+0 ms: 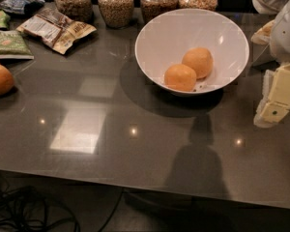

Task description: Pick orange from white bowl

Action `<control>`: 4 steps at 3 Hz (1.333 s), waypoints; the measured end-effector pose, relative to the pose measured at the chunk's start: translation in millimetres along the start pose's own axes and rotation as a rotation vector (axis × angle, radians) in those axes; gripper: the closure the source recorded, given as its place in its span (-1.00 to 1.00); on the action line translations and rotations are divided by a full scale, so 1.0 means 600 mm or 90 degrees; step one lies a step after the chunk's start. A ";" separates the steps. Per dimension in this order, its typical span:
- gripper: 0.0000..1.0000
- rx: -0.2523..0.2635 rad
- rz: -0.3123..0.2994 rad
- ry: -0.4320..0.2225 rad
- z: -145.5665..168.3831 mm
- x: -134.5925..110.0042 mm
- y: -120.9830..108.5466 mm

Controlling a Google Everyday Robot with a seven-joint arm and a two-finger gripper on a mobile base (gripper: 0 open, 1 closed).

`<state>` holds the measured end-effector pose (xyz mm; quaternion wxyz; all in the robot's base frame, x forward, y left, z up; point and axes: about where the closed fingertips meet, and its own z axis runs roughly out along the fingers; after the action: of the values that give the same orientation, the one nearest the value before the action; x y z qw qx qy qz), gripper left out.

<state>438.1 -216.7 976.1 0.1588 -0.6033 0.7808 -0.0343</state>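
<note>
Aiming left of my claw (275, 100), state can't tell: drop onto paler orange (198, 62), clear of white bowl (154, 37) rim.

The orange (198, 62) sits in the white bowl (183, 33) — end effector (269, 114) nearby, right.

A single camera looks down at the worktop (135, 153) from above its near edge, pitched steeply forward and facing the far edge, where a row of jars (116, 4) is cut off at the top. It stands at middle distance. Most of the worktop's width fits in, along with a strip of floor (63, 211) below the near edge. The hand (276, 98) comes in at the right border at mid-height, partly cropped. The white bowl (159, 42) sits just left of the hand and slightly farther from the camera, right of centre.
</note>
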 end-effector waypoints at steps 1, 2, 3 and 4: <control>-1.00 0.000 0.000 0.000 0.000 0.000 0.000; -1.00 0.033 -0.028 0.000 -0.002 -0.006 -0.015; -1.00 0.077 -0.112 -0.006 0.002 -0.038 -0.059; -1.00 0.100 -0.216 -0.022 0.015 -0.082 -0.108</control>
<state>511.9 -186.2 993.8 0.2105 -0.7129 0.6597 -0.1111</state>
